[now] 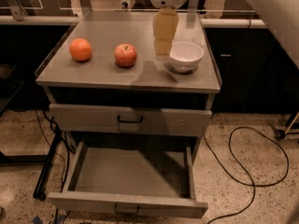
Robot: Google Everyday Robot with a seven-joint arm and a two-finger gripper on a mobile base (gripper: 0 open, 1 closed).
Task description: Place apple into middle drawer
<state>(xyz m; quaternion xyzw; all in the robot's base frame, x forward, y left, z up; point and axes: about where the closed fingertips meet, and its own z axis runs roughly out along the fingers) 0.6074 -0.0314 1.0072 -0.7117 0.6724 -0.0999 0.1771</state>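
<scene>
The red apple point(125, 55) sits on the grey cabinet top point(93, 76), left of centre. My gripper point(162, 49) hangs over the cabinet top, to the right of the apple and just left of a white bowl, not touching the apple. The middle drawer point(128, 174) is pulled out at the bottom and its grey inside is bare. Its front edge with the small black handle point(126, 210) faces the camera.
A plain orange fruit point(81, 49) lies left of the apple. A white bowl point(185, 56) stands at the right of the top. The upper drawer front point(131, 120) is closed. A black cable point(254, 164) loops on the floor to the right. My arm point(273, 15) crosses the upper right corner.
</scene>
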